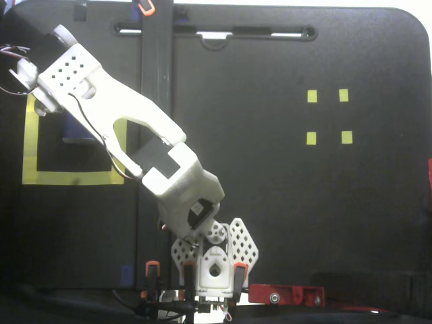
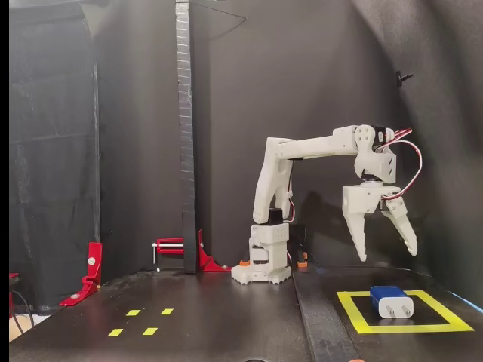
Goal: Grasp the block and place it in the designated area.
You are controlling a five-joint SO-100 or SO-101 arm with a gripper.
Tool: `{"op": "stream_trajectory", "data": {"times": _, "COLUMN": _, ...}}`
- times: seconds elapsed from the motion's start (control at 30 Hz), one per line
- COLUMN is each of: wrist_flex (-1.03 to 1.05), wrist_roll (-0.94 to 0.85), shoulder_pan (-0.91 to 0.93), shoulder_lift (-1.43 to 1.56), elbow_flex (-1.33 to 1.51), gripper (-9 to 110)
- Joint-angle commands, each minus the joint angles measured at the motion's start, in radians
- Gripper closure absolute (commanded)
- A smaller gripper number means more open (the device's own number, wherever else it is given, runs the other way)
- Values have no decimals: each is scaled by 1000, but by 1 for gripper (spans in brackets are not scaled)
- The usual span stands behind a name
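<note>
Looking at a fixed view from the side, you could see the block (image 2: 392, 302) lying flat on the black bench (image 2: 226, 317) inside the designated area (image 2: 361, 323), nearer to its front edge, with its pale end face turned toward the camera. Nothing touched the block. The hand (image 2: 386, 256) hung in the air above it, well apart from it, and it was released: its two white fingers (image 2: 356, 234) were spread wide and pointed down, with empty space between them. The white arm (image 2: 302, 151) reached out from its base (image 2: 260, 271) (which stood at the back of the bench), with the upper link nearly level.

In a fixed view from above, the arm (image 1: 128, 128) crossed the picture from the base (image 1: 214, 260) at the bottom toward the upper left and covered the upper part of the yellow frame (image 1: 67, 177). Only a small dark blue part of the block (image 1: 73, 129) showed beside the arm, inside the frame. You could not see the fingers themselves in this view. Four small yellow squares (image 1: 328, 116) lay on the right side of the bench, far from the frame. A red clamp (image 1: 287, 295) sat at the bottom edge, just beside the base.
</note>
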Motion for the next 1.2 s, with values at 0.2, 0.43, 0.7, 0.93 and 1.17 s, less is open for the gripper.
{"op": "stream_trajectory", "data": {"times": 0.2, "wrist_flex": -8, "wrist_roll": -3, "shoulder_pan": 11, "shoulder_lift": 74, "elbow_flex": -3, "gripper": 91}}
{"op": "stream_trajectory", "data": {"times": 0.43, "wrist_flex": -12, "wrist_roll": 2, "shoulder_pan": 12, "shoulder_lift": 75, "elbow_flex": -3, "gripper": 101}}
{"op": "stream_trajectory", "data": {"times": 0.7, "wrist_flex": -34, "wrist_roll": 54, "shoulder_pan": 15, "shoulder_lift": 77, "elbow_flex": -3, "gripper": 101}}
{"op": "stream_trajectory", "data": {"times": 0.93, "wrist_flex": -103, "wrist_roll": 261, "shoulder_pan": 26, "shoulder_lift": 77, "elbow_flex": -3, "gripper": 102}}
{"op": "stream_trajectory", "data": {"times": 1.17, "wrist_flex": -152, "wrist_roll": 695, "shoulder_pan": 55, "shoulder_lift": 77, "elbow_flex": -3, "gripper": 102}}
